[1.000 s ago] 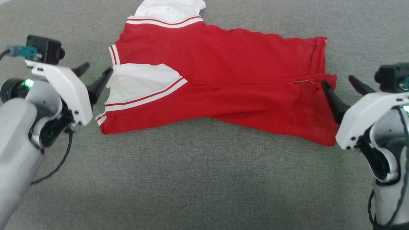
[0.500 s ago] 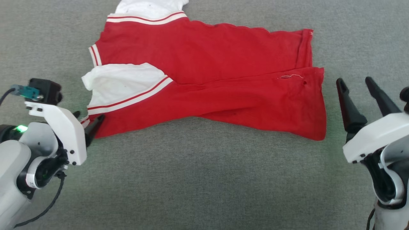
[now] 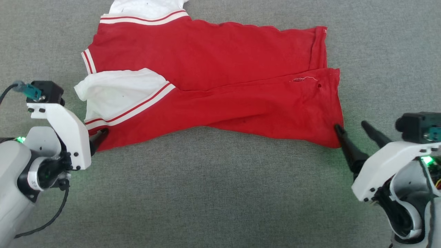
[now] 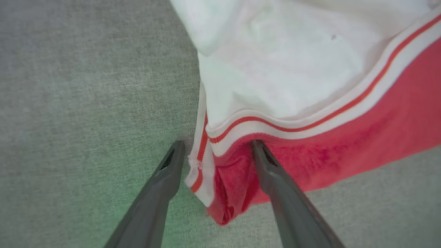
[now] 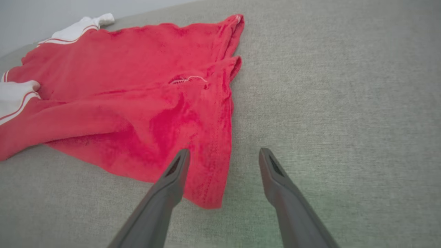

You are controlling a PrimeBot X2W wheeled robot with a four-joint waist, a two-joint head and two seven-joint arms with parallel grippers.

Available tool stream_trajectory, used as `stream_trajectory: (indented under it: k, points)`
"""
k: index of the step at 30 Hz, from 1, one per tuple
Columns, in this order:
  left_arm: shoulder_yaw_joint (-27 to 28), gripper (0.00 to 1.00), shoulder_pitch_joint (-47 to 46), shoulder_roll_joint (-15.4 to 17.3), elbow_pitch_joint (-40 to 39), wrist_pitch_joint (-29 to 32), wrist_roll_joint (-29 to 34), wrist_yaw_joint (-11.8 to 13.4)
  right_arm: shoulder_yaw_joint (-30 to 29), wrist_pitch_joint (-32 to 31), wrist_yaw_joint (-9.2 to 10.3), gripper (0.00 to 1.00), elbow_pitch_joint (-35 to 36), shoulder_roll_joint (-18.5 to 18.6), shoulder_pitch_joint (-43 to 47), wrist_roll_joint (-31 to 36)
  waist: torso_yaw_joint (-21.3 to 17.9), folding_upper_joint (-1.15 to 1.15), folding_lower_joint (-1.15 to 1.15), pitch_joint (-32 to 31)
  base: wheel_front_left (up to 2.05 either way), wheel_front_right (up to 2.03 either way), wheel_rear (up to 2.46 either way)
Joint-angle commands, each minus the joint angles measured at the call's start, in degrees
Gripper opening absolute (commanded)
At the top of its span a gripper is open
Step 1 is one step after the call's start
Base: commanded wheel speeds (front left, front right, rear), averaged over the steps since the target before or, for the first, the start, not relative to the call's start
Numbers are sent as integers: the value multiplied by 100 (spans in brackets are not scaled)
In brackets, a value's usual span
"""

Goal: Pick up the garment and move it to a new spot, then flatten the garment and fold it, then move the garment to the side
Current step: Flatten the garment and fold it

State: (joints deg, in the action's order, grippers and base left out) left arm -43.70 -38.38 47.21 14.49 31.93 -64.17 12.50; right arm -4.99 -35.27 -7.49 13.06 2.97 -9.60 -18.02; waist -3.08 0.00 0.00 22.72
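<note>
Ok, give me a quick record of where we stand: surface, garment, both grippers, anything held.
surface: grey fabric
garment: red jersey T-shirt, lying down with its near long side folded over; white sleeve on top at the robot's left, hem at its right
left gripper: open, fingers straddling the shirt's near left corner
right gripper: open, at the near hem corner, one finger over cloth, the other over bare surface
held: nothing

We log the shirt (image 3: pixel 224 58): red, white sleeves with striped trim, folded lengthwise, lying rumpled on grey cloth surface (image 3: pixel 220 199).
</note>
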Motion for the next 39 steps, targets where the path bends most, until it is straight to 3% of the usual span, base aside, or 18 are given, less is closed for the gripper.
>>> stream_trajectory:
  k: [1,13,22,23,24,25,31,39]
  points:
    - [-264,0,167,-196,209,288,-117,-99,41,-261,0,100,28,-8,44,23,18,0,0,-8,0,0,0]
    - [-369,0,-226,-554,345,202,70,-391,88,-1455,0,100,-391,188,-567,303,336,0,0,-44,0,0,0]
    - [-403,0,-384,-810,531,72,100,-547,325,-2388,-2,100,-1640,212,-913,191,612,0,0,-76,0,0,0]
    - [-394,0,-398,-833,561,44,95,-543,408,-2462,-2,93,-1755,248,-935,190,632,0,0,-82,0,0,0]
    - [-385,0,-405,-847,593,18,86,-551,468,-2488,-6,33,-1851,262,-965,129,648,0,0,-88,0,0,0]
    - [-385,0,-412,-851,618,15,88,-577,483,-2466,-6,0,-1906,297,-1019,129,665,0,0,-95,0,0,0]
    - [-282,0,-437,-785,673,-119,75,-617,516,-2437,0,0,-1887,596,-1289,-37,714,0,0,-178,0,0,0]
    - [-115,0,-385,-478,345,-173,32,-471,497,-2758,0,0,-1446,1193,-1440,-522,761,0,0,-335,0,0,0]
